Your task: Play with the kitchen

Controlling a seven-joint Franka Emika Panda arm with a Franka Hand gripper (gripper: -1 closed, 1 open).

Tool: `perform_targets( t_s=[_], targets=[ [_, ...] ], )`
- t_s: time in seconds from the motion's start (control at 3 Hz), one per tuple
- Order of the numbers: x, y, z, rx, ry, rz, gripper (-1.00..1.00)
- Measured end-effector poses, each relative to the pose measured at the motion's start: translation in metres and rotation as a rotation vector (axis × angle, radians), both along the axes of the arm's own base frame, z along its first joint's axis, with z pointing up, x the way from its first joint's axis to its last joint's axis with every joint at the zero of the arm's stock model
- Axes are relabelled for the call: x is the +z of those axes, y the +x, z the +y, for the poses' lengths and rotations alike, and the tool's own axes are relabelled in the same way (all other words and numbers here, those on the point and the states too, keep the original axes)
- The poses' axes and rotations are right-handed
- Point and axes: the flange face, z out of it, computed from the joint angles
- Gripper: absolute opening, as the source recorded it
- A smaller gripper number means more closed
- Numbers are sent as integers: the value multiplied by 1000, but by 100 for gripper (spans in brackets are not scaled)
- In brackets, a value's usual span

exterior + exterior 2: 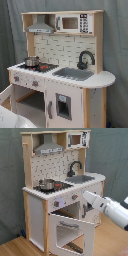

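The kitchen [65, 87] is a tall white and light-wood toy with a grey hood [40, 27], a dotted backsplash, a black faucet [85, 59] and a grey sink [75, 73]. A small metal pot [31, 61] sits on the black-and-red stovetop. In the second exterior view the oven door [72, 232] hangs open, tilted outward. My white arm [110, 209] reaches in from the second exterior view's right. Its gripper [86, 194] is out in front of the kitchen, away from the knobs. In the first exterior view only a white rounded part of the arm [11, 119] shows at the lower left.
A grey curtain hangs behind the kitchen in both exterior views. The toy stands on a wooden floor [15, 248]. A microwave [75, 22] sits on the top shelf. The rounded counter end [102, 79] juts out at the first exterior view's right.
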Motion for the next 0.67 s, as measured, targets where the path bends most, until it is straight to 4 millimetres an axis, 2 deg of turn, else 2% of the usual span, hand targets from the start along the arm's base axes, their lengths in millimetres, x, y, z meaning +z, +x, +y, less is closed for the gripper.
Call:
perform_targets(
  t_s=[0.67],
  targets=[
    [-25,-11,16,130,104,-60,100]
  ],
)
